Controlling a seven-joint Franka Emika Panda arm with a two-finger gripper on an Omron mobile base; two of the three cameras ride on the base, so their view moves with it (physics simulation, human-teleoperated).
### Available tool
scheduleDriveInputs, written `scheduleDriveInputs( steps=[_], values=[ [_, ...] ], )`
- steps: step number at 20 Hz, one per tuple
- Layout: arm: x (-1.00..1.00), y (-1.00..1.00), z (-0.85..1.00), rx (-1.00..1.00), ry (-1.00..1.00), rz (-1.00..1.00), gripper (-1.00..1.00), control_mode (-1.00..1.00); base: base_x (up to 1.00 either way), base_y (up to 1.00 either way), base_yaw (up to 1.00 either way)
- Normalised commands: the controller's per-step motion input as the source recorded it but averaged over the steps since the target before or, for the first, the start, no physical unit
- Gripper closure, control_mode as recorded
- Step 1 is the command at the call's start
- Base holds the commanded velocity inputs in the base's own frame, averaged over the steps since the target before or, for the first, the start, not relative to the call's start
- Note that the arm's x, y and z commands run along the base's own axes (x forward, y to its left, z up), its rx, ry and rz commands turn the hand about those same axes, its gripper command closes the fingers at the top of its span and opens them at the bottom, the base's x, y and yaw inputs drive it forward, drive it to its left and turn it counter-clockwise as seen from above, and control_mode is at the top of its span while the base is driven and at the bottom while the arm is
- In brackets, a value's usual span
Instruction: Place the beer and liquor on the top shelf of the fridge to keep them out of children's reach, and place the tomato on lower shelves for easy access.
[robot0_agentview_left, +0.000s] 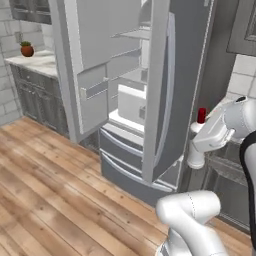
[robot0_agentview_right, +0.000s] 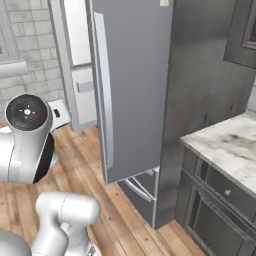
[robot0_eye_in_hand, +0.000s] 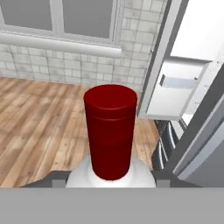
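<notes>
The liquor's red cap (robot0_eye_in_hand: 110, 131) fills my near view; my gripper (robot0_agentview_left: 204, 134), jaws half closed around the bottle, holds it beside the fridge door (robot0_agentview_left: 162, 90). Swinging in, I could clip that door edge and knock it loose.

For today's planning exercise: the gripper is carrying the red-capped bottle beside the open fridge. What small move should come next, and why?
Probably raise the liquor and swing it left around the open door's edge. The gripper holds it outside the fridge, lower than the top shelf, with the door between them.
</notes>
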Motion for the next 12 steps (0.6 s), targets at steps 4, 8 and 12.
scheduleDriveInputs(
  steps=[4,8,12],
  values=[
    [0.00,0.00,0.00,0.00,0.00,0.00,1.00,1.00,-0.14,0.73,0.17],
    [0.00,0.00,0.00,0.00,0.00,0.00,1.00,1.00,-0.03,0.50,-0.22],
    [0.00,0.00,0.00,0.00,0.00,0.00,1.00,1.00,0.00,0.32,-0.54]
  ],
)
